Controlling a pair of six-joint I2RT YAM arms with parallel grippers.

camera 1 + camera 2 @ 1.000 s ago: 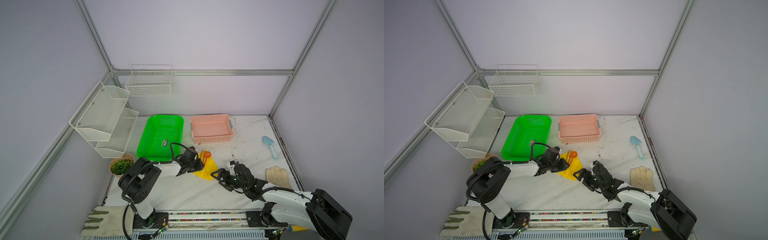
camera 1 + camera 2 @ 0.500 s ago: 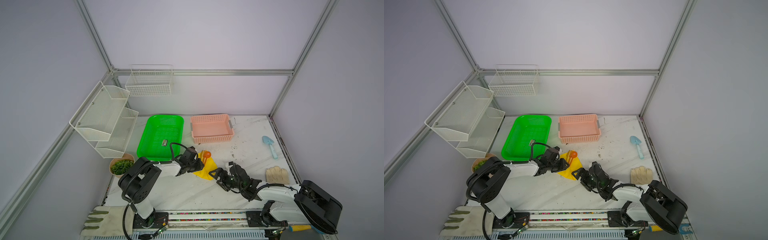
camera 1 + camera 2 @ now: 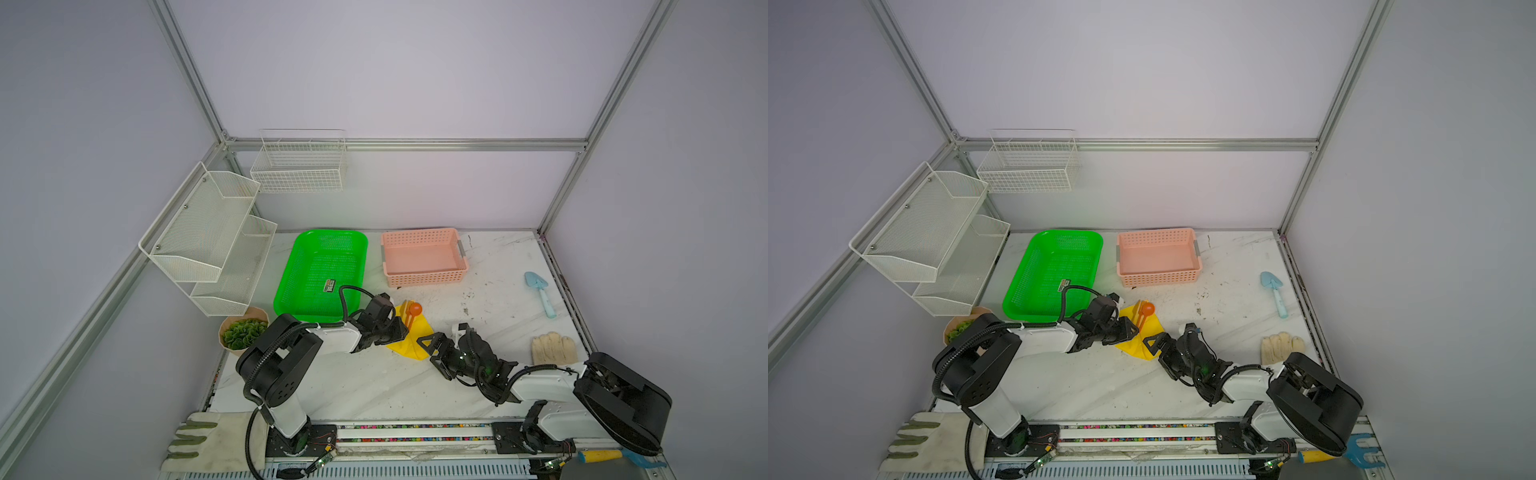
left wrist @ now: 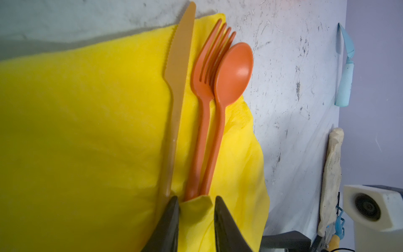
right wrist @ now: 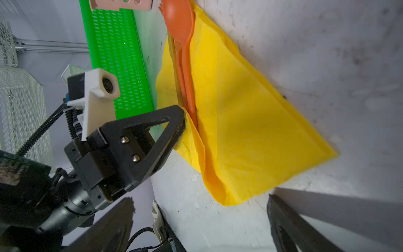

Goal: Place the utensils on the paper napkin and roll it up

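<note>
Yellow and rumpled, the paper napkin (image 3: 409,341) lies near the middle of the white marbled table (image 3: 374,386), with the pink basket (image 3: 424,274) at its 12 o'clock and the green tray (image 3: 320,270) at about 10 o'clock. On it rest three slim plastic utensils side by side: an orange spoon (image 4: 233,74), an orange fork (image 4: 206,72) tucked partly under the spoon's bowl, and a duller tan knife (image 4: 178,65). Their heads point toward 12 o'clock and reach past the napkin's far edge. The left gripper (image 4: 196,203) comes in from 9 o'clock, its jaws drawn narrow and pinching a raised fold of napkin that covers the handle ends of the spoon and fork. The right gripper (image 3: 430,351) sits at the napkin's 5 o'clock corner, its jaws spread wide and holding nothing; in its wrist view the corner lies just ahead of the gap between the fingers (image 5: 290,220). A light-blue trowel (image 3: 540,293) lies at 2 o'clock from the napkin, well apart, and a beige glove (image 3: 555,349) at 3 o'clock.
</note>
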